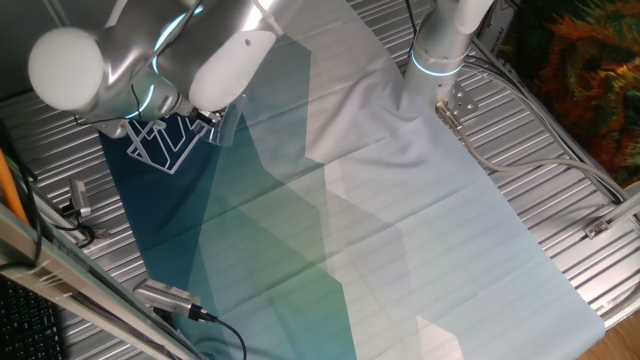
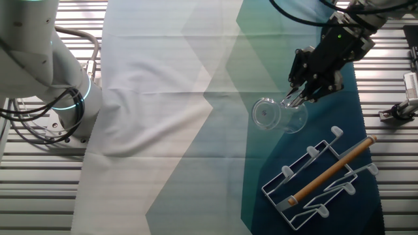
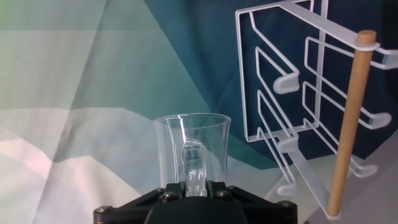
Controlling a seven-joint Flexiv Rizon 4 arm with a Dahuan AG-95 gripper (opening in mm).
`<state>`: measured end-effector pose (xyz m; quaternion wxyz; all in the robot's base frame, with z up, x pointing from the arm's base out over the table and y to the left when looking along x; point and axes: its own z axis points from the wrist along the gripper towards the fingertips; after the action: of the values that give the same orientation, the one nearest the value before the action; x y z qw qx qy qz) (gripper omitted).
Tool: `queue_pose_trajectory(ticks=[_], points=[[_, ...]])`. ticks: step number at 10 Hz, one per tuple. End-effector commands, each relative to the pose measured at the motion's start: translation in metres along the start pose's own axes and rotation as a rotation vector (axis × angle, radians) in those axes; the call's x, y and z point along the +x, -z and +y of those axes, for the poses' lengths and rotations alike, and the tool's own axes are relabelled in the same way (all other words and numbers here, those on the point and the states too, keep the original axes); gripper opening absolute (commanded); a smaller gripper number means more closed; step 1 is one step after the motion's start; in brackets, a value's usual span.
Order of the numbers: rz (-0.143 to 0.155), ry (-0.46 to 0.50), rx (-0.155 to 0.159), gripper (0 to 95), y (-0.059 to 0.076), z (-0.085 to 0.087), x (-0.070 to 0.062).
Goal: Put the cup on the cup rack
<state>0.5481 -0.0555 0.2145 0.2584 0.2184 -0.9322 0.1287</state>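
A: In one fixed view, the arm's big joint covers most of the cup rack (image 1: 165,142); only a few white wires show below it. The cup and gripper are partly hidden there.

B: And the hand view?

A: The gripper (image 3: 198,186) is cut off by the bottom edge, and so is the cup's (image 3: 191,149) base. The right edge crops the rack's pegs.

B: The other fixed view?

A: The cup's handle sits behind the fingertips (image 2: 295,98); I cannot make it out.

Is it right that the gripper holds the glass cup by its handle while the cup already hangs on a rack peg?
Not quite. The gripper does hold the cup by its handle, but the other fixed view shows the cup apart from the cup rack, on no peg.
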Motion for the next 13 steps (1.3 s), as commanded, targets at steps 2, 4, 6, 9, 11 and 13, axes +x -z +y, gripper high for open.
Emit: queue_pose_trajectory(ticks=[2,4,6,9,11,13], points=[[0.006,0.013,-0.002,0.0,-0.005,-0.004,0.002],[0.007,0.019,-0.004,0.0,-0.002,-0.006,0.004],[0.02,0.017,-0.008,0.0,0.006,-0.006,0.009],[0.023,0.026,0.005,0.0,0.008,-0.012,0.018],[0.021,0.045,0.002,0.0,0.008,-0.022,0.032],[0.03,0.049,0.003,0.0,0.009,-0.027,0.04]])
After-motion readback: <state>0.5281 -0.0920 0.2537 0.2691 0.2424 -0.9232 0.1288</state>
